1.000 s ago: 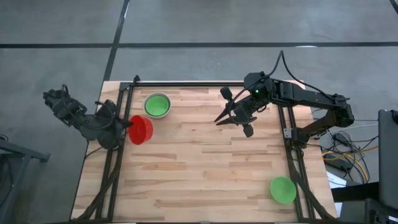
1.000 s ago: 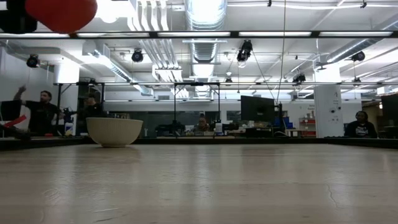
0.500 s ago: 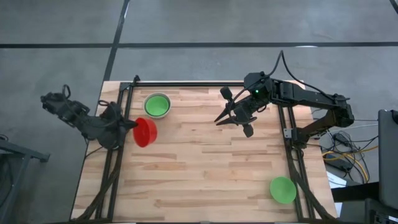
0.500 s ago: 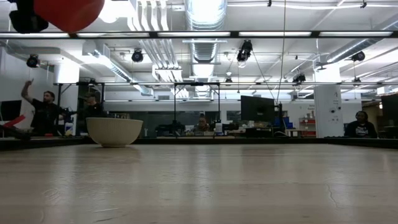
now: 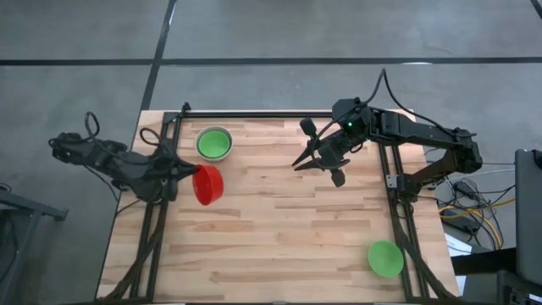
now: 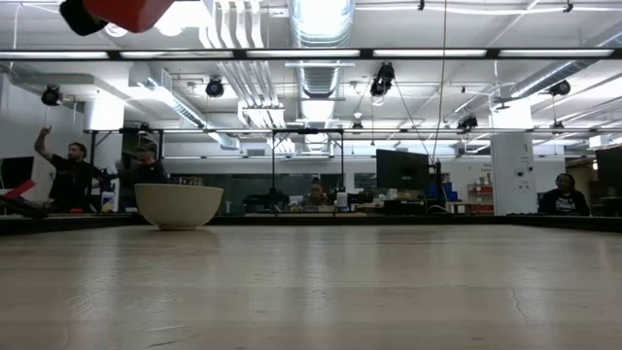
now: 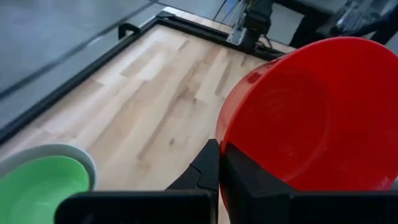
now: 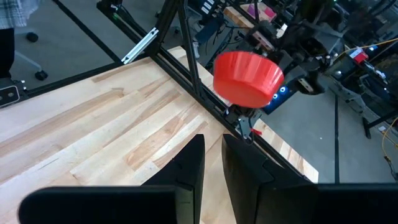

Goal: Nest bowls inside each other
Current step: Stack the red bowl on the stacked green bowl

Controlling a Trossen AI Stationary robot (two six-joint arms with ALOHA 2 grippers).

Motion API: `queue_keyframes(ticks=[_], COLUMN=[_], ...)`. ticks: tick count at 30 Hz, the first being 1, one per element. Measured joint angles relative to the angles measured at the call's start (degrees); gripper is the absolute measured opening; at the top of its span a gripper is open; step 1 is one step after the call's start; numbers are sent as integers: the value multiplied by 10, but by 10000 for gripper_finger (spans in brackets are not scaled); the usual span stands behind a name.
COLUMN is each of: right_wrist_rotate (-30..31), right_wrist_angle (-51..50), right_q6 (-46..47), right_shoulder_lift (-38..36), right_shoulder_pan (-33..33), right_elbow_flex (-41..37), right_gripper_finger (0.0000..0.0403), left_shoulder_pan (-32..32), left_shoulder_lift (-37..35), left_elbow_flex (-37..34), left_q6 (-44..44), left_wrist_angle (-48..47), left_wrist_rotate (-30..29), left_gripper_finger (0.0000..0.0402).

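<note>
Red bowl [image 5: 207, 184] in left tool's [image 5: 191, 173] pinch, now farther inboard than before; right tool [image 5: 306, 158] narrow, unmoved.

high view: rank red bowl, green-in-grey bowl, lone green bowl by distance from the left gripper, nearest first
1. red bowl: held in the left gripper, left side of the table.
2. green bowl nested in the whitish-grey bowl: far left corner.
3. lone green bowl: near right corner, farthest.

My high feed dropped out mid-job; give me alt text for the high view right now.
The left end effector holds the red bowl above the table's left side, near a green bowl nested in a whitish one. The right end effector hangs empty over the far middle; another green bowl sits at the near right corner.
</note>
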Motion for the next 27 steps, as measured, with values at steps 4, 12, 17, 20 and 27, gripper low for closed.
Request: queue_keyframes(ticks=[4,12,17,20,27], right_wrist_rotate=[0,0,0,0,0], right_wrist_angle=[0,0,0,0,0], right_q6=[0,0,0,0,0], right_shoulder_lift=[0,0,0,0,0], right_shoulder_pan=[0,0,0,0,0], right_elbow_flex=[0,0,0,0,0], right_gripper_finger=[52,52,52,52,52], left_shoulder_pan=[42,186,271,313,399], left_shoulder_lift=[24,54,58,59,60], left_elbow_flex=[0,0,0,-4,-9], left_q6=[33,114,126,126,120], left_wrist_angle=[20,85,99,96,75], left_wrist_rotate=[25,175,232,253,302], left_gripper_finger=[4,5,7,6,6])
